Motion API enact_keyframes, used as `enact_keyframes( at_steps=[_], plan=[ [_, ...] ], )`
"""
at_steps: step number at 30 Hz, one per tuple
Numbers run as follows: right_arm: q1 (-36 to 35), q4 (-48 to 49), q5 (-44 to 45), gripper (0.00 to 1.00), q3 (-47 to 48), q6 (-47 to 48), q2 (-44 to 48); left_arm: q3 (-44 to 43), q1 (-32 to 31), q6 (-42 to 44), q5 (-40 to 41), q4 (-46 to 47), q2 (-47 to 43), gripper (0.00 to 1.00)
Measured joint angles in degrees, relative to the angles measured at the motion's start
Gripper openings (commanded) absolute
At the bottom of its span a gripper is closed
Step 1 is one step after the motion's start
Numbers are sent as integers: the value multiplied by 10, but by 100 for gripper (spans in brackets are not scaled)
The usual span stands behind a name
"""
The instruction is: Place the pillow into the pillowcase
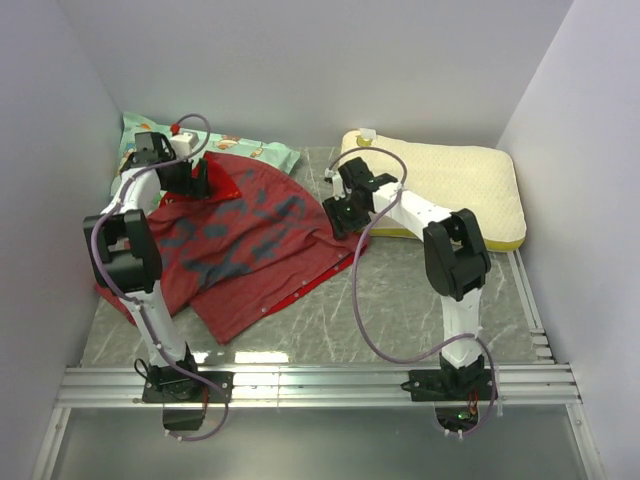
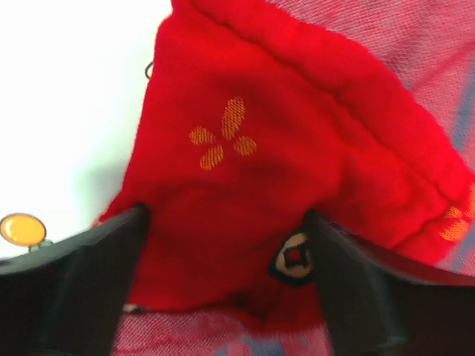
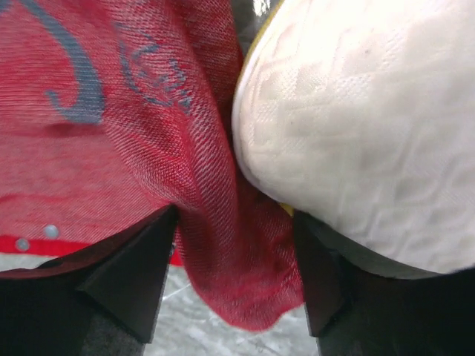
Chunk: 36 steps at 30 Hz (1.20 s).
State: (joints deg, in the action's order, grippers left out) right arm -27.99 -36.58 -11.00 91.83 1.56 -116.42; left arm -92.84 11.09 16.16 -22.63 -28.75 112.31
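The left claw (image 2: 225,222) gapes wide around a bunched red pillowcase (image 2: 245,148) corner, while the right claw (image 3: 236,222), jaws apart, straddles a pillowcase fold beside the dimpled cream pillow (image 3: 356,133).

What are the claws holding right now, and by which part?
Left claw stands open around a pillowcase corner, not clamped. Right claw straddles the pillowcase's edge beside the pillow; grip cannot be told.
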Motion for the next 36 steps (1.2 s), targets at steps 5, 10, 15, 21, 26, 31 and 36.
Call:
enact_keyframes(
  at_steps=[5,10,15,21,26,31,36],
  plan=[
    [-11,-6,8,16,0,9,-24,-25,-10,-24,26,0,33,0],
    [-14,-13,9,0,-11,23,10,-47,2,-29,19,-25,13,0],
    [-14,-13,-5,0,-58,46,151,6,85,-76,-19,-37,-134,0],
    [-29,63,-65,0,-97,88,342,75,293,-126,-81,-53,-421,0],
    [-26,66,-88,0,-109,127,438,105,352,-126,-60,-36,-623,0],
    [-26,37,-111,0,-96,154,485,78,360,-132,4,-19,-708,0],
    [-44,22,-125,0,-46,164,484,17,360,-143,40,-11,-667,0]
  ],
)
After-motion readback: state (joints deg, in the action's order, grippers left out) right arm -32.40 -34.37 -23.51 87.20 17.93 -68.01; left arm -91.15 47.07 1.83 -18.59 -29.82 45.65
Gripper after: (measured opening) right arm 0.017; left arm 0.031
